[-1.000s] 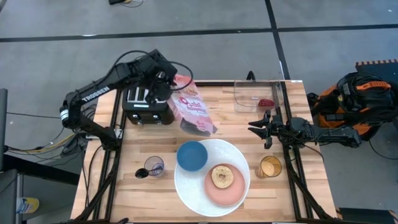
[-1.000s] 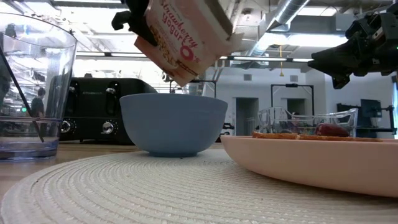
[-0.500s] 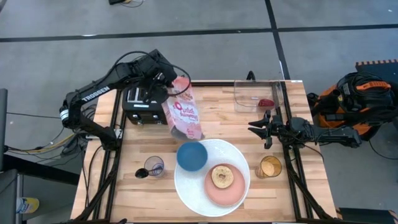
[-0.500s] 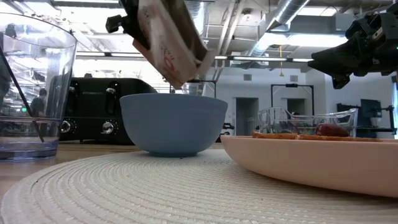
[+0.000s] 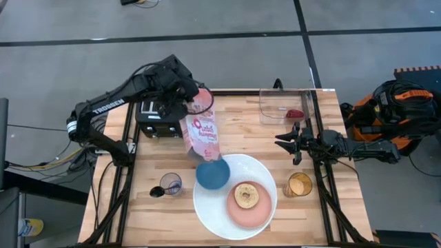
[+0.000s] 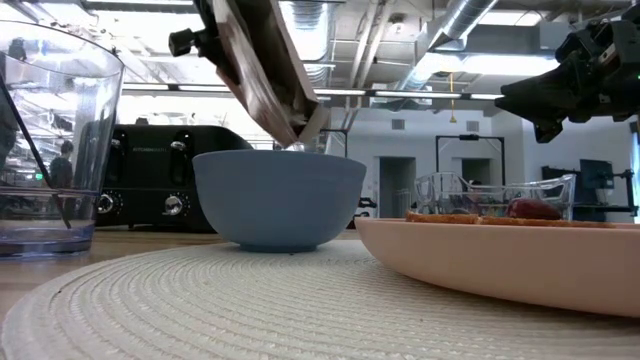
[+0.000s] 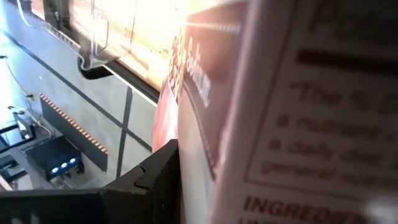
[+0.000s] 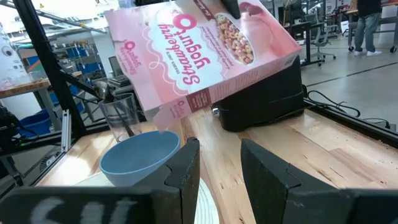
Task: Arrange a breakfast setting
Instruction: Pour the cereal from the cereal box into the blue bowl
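the left gripper (image 5: 185, 96) grasps the cereal box (image 5: 201, 131), tipped mouth-down over the blue bowl (image 5: 212, 172) on the white plate's (image 5: 207, 207) left side, while the right gripper (image 5: 284, 140) hovers partly open and empty at the right.

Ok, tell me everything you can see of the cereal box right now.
The cereal box is a tall pink-and-white carton printed with cereal pieces and the words "Strawberry Yogurt". The left gripper holds it in the air by its upper end, tipped steeply so that its open lower corner hangs just above the blue bowl, in front of the toaster. Only the gripper touches it.
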### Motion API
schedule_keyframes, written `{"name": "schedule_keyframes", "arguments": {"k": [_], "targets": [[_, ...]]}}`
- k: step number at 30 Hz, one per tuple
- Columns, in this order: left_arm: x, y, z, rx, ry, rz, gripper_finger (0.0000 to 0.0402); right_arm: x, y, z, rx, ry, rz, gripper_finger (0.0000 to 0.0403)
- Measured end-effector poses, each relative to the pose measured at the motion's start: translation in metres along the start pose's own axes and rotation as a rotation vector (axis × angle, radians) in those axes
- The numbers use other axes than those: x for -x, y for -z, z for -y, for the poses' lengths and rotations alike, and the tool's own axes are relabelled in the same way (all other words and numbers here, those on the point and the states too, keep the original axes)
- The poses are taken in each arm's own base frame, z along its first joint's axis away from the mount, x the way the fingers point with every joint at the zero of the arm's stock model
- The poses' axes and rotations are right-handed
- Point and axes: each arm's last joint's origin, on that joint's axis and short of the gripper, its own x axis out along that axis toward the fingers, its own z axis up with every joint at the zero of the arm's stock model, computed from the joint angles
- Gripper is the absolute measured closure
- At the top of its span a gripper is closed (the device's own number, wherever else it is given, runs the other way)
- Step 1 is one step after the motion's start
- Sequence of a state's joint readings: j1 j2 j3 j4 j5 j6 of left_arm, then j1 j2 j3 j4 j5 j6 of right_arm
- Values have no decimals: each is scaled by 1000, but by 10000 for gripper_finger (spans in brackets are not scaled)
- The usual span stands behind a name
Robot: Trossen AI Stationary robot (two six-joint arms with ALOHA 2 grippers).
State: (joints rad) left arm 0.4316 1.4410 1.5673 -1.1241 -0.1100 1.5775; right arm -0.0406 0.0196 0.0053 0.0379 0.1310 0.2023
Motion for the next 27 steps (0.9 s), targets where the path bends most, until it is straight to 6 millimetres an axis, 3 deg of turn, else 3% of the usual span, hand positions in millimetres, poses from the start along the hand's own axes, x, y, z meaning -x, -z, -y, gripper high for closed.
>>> {"name": "schedule_keyframes", "arguments": {"k": [16,27], "targets": [[5,-32,2,-104,-13,-76,221,0,0,0,0,0,0,264],[7,-42,3,-126,-24,-94,221,0,0,0,0,0,0,264]]}}
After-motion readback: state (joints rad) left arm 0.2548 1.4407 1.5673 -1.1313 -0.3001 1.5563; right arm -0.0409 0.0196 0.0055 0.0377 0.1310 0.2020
